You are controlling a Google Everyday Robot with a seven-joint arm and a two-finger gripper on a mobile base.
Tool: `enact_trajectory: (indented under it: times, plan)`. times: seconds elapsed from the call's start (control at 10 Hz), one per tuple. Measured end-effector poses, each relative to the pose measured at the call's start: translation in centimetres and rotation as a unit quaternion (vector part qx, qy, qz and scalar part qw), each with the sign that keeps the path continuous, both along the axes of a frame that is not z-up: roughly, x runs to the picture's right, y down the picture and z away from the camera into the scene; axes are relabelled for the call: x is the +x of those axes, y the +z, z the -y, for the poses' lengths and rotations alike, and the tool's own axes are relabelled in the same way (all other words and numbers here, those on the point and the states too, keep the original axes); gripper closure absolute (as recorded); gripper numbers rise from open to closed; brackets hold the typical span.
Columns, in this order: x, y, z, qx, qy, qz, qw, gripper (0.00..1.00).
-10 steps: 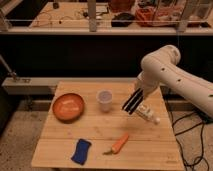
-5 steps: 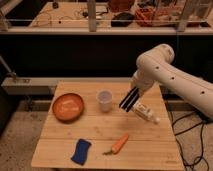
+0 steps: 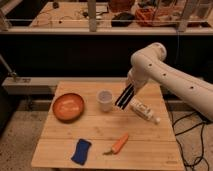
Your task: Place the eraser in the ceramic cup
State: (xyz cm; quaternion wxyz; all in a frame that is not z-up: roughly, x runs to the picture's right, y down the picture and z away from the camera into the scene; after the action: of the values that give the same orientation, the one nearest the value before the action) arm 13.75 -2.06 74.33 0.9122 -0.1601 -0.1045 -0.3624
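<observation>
The eraser (image 3: 123, 98), a long black block with pale stripes, hangs tilted from the end of my white arm. My gripper (image 3: 130, 88) is shut on its upper end, above the table's middle right. The ceramic cup (image 3: 104, 100), small and pale, stands upright on the wooden table (image 3: 100, 131), just left of the eraser's lower end. A narrow gap separates the eraser from the cup's right side.
A wide orange bowl (image 3: 68, 106) sits left of the cup. A white bottle (image 3: 145, 111) lies on its side right of the eraser. Near the front edge are a carrot (image 3: 119, 144) and a blue wavy pad (image 3: 81, 151). Behind the table runs a pale beam, with a dark panel beyond it.
My arm has carried the eraser leftward, from over the white bottle to close beside the cup. Everything on the table has stayed put.
</observation>
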Motion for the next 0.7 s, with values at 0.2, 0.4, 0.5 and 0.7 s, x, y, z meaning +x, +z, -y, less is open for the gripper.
enact_trajectory:
  times: [0.2,0.4,0.5,0.7]
  plan:
    - [-0.5,0.5,0.2,-0.002,-0.004,0.004,1.0,0.97]
    - [-1.3,1.0,0.3,-0.003,-0.008,0.01,0.9999,0.97]
    - [-1.8,1.4,0.4,-0.004,-0.011,0.013,0.9998,0.97]
    - [-2.8,2.0,0.6,-0.005,-0.016,0.019,0.9997,0.97]
